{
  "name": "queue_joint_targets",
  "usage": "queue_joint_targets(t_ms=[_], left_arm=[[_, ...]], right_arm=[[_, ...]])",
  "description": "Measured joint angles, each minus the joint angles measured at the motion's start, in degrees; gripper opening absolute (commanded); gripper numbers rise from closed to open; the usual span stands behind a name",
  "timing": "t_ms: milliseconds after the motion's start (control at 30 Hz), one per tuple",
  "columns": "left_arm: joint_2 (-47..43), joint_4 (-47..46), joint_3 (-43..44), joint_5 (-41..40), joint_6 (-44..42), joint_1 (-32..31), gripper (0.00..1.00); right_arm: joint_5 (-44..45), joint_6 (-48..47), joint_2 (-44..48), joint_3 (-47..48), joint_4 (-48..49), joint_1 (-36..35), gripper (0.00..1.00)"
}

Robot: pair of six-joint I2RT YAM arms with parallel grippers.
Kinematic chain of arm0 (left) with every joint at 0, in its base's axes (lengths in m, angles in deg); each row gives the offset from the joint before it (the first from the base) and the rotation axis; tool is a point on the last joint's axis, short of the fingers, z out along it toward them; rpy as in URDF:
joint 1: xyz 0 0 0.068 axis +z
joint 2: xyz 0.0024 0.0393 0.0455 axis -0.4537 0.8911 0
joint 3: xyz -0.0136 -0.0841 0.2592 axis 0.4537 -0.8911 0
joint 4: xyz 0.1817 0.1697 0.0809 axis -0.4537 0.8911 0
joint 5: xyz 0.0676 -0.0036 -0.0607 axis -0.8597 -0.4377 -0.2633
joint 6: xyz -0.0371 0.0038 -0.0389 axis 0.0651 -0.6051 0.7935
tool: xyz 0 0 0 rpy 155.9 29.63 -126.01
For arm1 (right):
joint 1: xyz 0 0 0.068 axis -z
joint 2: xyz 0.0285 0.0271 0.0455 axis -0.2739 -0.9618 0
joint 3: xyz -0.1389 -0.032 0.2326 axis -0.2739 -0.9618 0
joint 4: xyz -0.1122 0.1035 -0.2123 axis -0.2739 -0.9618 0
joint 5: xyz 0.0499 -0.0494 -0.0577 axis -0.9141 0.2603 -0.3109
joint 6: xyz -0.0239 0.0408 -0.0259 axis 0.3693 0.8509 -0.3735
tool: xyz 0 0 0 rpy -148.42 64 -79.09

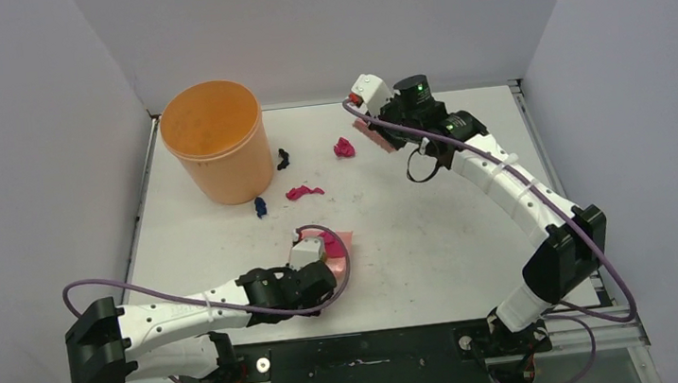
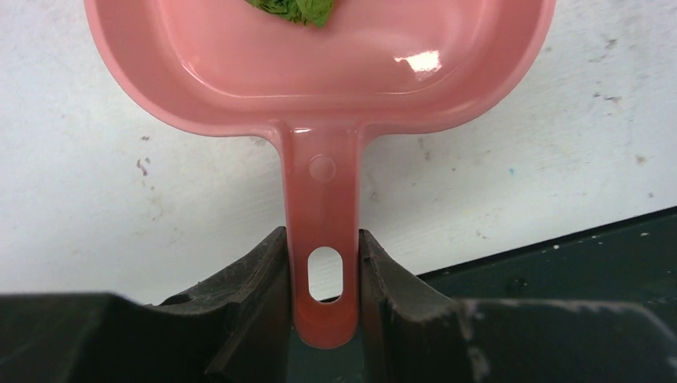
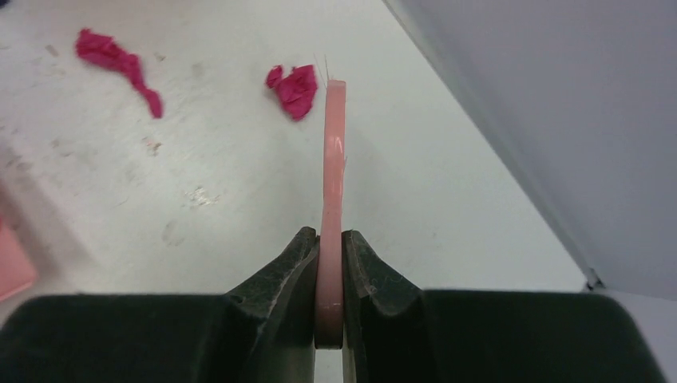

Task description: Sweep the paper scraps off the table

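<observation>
My left gripper (image 2: 323, 271) is shut on the handle of the pink dustpan (image 2: 319, 72), which rests on the white table (image 1: 435, 238) near its front. A green scrap (image 2: 291, 9) lies in the pan, and the top view shows a magenta bit (image 1: 332, 246) there too. At the back, my right gripper (image 3: 330, 263) is shut on the thin pink brush (image 3: 332, 159). The brush tip stands just right of a magenta scrap (image 3: 294, 89). Another magenta scrap (image 3: 120, 64) lies further left. Black (image 1: 283, 158) and dark blue (image 1: 261, 205) scraps lie beside the bucket.
A tall orange bucket (image 1: 214, 140) stands at the back left of the table. Grey walls close in the left, back and right sides. The right arm reaches from the front right corner across to the back middle.
</observation>
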Motion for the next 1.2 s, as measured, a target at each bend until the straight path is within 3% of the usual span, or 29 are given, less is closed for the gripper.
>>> queue_joint_targets(t_ms=[133, 300, 567, 800, 1200], left_arm=[[-0.59, 5.35, 0.0, -0.02, 2.64, -0.02, 0.0], [-0.72, 11.63, 0.42, -0.33, 4.44, 0.2, 0.0], [-0.76, 13.29, 0.79, 4.57, 2.97, 6.29, 0.0], [1.51, 12.66, 0.87, 10.58, -1.09, 14.47, 0.0], [8.61, 9.7, 1.31, 12.7, -5.2, 16.37, 0.0]], right_arm=[[8.24, -2.27, -5.53, 2.32, 7.45, -1.25, 0.05], [15.58, -5.99, -18.86, 8.76, 13.84, -4.33, 0.05], [19.89, -9.01, -35.63, 16.63, 13.97, -8.83, 0.05], [17.73, -9.92, -33.86, 13.14, 14.43, -15.8, 0.05], [3.04, -6.95, -25.11, 3.48, 13.09, -21.49, 0.05]])
